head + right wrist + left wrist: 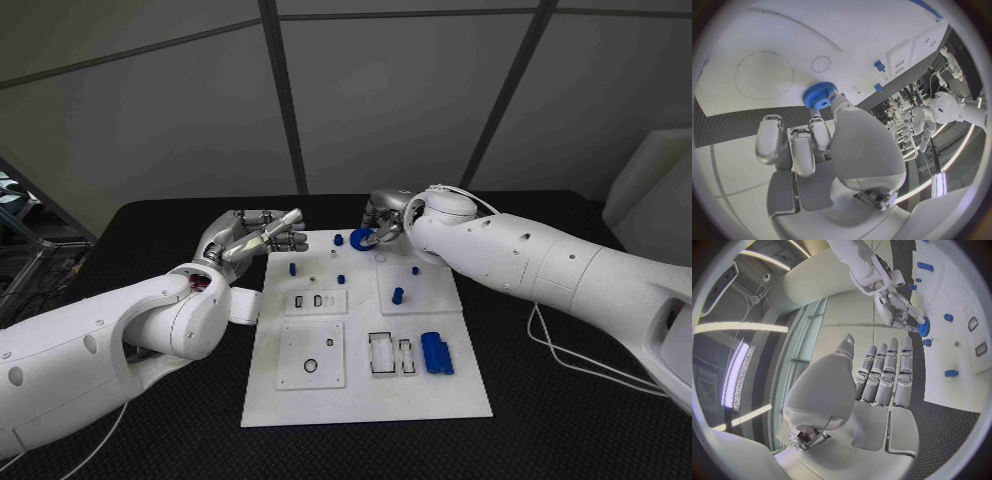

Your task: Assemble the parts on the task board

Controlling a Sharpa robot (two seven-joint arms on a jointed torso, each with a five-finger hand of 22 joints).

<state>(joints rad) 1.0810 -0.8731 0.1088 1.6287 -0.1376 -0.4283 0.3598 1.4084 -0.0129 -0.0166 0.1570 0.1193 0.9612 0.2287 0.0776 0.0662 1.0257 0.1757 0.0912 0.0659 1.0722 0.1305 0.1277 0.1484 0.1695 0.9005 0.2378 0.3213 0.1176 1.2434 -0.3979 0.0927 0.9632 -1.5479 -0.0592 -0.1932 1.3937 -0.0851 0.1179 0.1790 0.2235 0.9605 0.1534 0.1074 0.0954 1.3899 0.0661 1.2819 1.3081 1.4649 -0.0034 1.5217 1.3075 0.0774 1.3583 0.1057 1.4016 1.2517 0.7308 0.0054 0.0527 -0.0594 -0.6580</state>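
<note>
From the head camera I see my right hand point(379, 222) at the far edge of the task board point(368, 400), its fingers closed on a blue gear point(361, 239). The right wrist camera makes that grip plain: the toothed gear point(820, 95) sits pinched at the fingertips point(819, 131), right at the board's edge, beside a large and a small circle marked on the white surface. The left wrist camera shows the same gear point(923, 329) from the other side, held in the right hand point(898, 307) just off the board's edge.

My left hand point(257, 238) is over the black desk point(144, 225) just left of the board's far left corner. In the left wrist view its fingers point(886, 371) lie straight and side by side, holding nothing.

On the board I count several small blue pegs point(339, 240) standing in the far half, one taller blue piece point(398, 296) on the right plate, and two blue cylinders point(437, 352) lying side by side near the right edge.
</note>
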